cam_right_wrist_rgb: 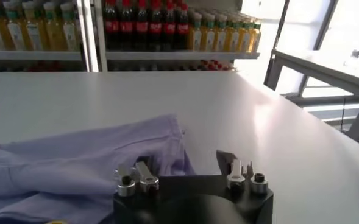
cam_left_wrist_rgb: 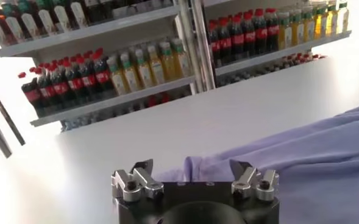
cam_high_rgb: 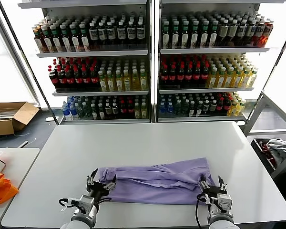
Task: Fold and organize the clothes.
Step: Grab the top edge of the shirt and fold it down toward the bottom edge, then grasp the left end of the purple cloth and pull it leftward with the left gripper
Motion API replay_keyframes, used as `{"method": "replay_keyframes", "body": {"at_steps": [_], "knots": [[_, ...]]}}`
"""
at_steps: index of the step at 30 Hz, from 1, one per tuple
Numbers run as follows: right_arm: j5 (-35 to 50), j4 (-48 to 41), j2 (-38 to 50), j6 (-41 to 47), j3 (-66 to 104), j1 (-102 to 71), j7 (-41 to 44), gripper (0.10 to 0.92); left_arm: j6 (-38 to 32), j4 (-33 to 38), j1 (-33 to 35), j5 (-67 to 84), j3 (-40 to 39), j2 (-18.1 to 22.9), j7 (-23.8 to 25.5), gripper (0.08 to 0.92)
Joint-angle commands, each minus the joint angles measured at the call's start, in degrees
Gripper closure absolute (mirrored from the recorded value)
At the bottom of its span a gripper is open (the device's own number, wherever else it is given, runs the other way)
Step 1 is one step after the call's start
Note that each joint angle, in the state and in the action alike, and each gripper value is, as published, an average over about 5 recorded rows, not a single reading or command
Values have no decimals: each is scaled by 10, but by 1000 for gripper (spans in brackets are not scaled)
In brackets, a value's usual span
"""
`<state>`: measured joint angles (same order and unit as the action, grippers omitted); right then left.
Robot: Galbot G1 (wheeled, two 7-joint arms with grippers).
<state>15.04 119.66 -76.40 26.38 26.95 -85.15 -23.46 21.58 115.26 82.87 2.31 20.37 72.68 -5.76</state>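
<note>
Your robot's 2 arms sit at the near edge of a white table (cam_high_rgb: 148,143), 1 at each end of a lavender shirt (cam_high_rgb: 157,181) folded into a long band. The shirt's long axis runs across the table, from your robot's left to its right, parallel to the near edge. Its right end rises a little farther from the robot than its left, so the band tilts slightly. An upper layer lies folded over a lower one, with a crease running along the length. Mostly plain fabric shows; a few small dark stripes are visible at the far edge, near the middle.

Your left gripper (cam_high_rgb: 101,182) stands at the shirt's left end with its fingers spread wide. In the left wrist view the left gripper (cam_left_wrist_rgb: 194,172) has both fingertips apart, the cloth edge lying between and just beyond them, held by neither. Your right gripper (cam_high_rgb: 210,184) stands at the shirt's right end, likewise spread wide. In the right wrist view the right gripper (cam_right_wrist_rgb: 185,167) has 1 fingertip over the fabric's edge and the other over bare table; whether that fingertip touches the cloth is hard to tell.

Behind the table, shelves (cam_high_rgb: 152,52) carry rows of bottles. A cardboard box (cam_high_rgb: 9,117) lies on the floor at your robot's left.
</note>
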Motion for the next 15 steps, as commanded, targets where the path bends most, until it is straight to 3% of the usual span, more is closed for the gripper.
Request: {"method": "replay_keyframes", "body": {"at_steps": [1, 15], "knots": [[9, 66, 13, 0, 21, -22, 1, 238, 6, -3, -6, 34, 12, 30, -22, 194], [7, 64, 10, -8, 4, -22, -2, 203, 19, -40, -8, 94, 22, 44, -21, 177]]}}
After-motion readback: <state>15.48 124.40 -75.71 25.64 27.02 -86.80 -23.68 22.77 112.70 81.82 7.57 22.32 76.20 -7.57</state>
